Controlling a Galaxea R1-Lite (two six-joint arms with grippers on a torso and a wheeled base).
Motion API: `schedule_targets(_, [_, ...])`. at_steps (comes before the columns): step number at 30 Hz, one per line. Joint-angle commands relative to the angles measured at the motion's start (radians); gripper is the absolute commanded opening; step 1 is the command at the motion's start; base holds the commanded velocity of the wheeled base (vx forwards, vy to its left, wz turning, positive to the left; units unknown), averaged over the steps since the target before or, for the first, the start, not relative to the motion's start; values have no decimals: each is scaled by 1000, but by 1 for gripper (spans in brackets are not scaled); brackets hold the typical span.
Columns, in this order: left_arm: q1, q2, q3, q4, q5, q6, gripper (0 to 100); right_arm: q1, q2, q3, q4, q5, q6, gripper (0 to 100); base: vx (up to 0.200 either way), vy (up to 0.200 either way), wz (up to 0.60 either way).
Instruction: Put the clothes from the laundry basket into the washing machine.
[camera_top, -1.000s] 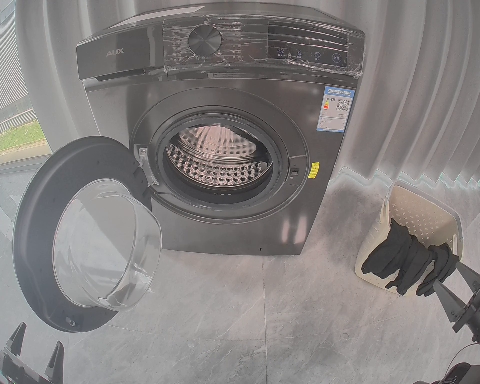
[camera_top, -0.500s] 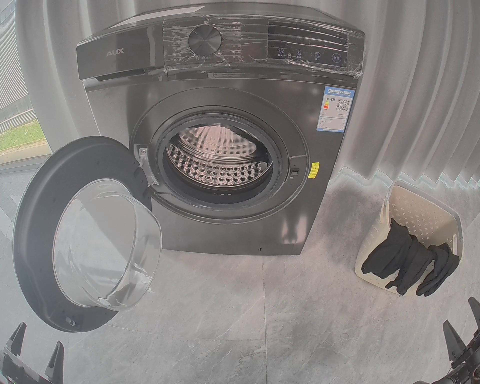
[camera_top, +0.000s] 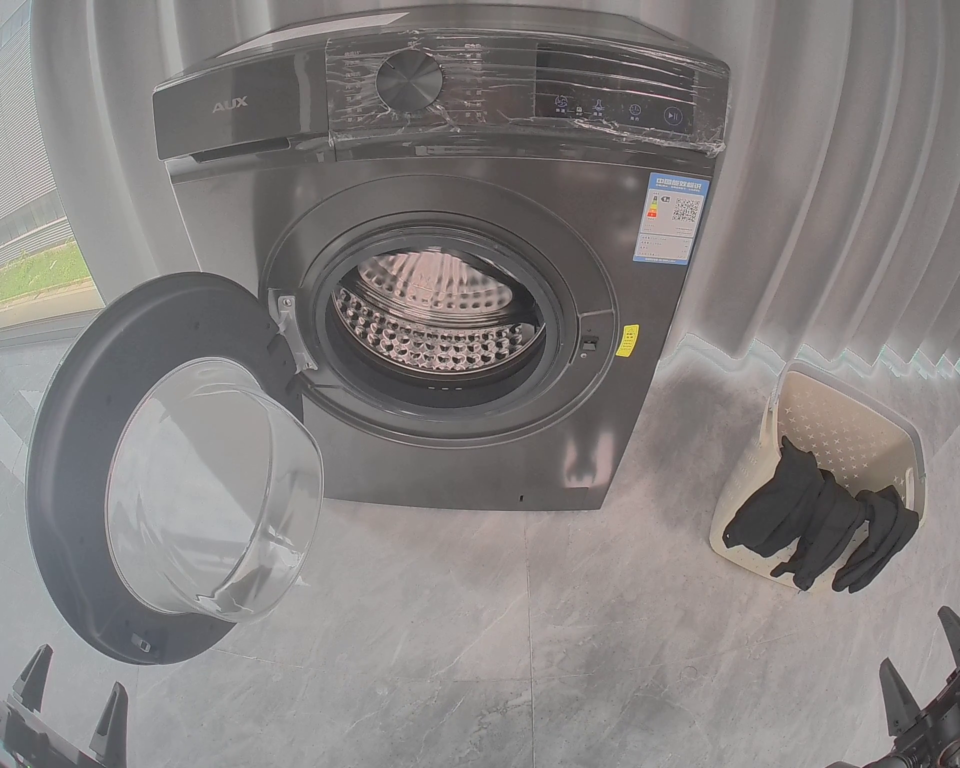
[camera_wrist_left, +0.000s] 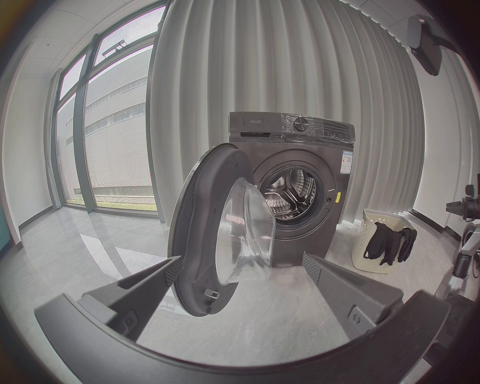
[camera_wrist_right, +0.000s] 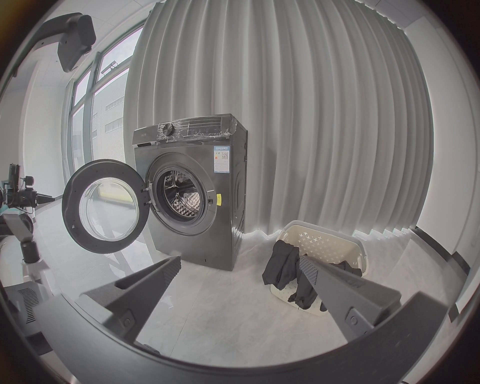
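Two hands spread, empty: left hand (camera_top: 78, 672), right hand (camera_top: 915, 640); door (camera_top: 70, 450) (swung wide); curtain (camera_top: 850, 200) behind basket (camera_top: 850, 420).

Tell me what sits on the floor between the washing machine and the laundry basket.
Nothing: in the head view, only bare grey floor separates the washing machine from the laundry basket.

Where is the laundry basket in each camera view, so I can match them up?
Head view: laundry basket on the floor, lower right, right of the washing machine.
Left wrist view: laundry basket beside the machine, on the side away from its open door.
Right wrist view: laundry basket beside the machine, before the curtain.
Shared landmark: black clothes draped over the basket's near rim.
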Motion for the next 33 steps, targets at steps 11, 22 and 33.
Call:
schedule_targets(11, [0, -15, 18, 0, 0, -1, 100, 10, -26, 17, 34, -119, 65, 100, 0, 0, 0])
schedule_targets(22, [0, -13, 18, 0, 0, -1, 100, 10, -26, 17, 35, -119, 61, 100, 0, -91, 0])
schedule_targets(33, [0, -13, 18, 0, 0, -3, 100, 10, -26, 17, 35, -119, 61, 100, 0, -18, 0])
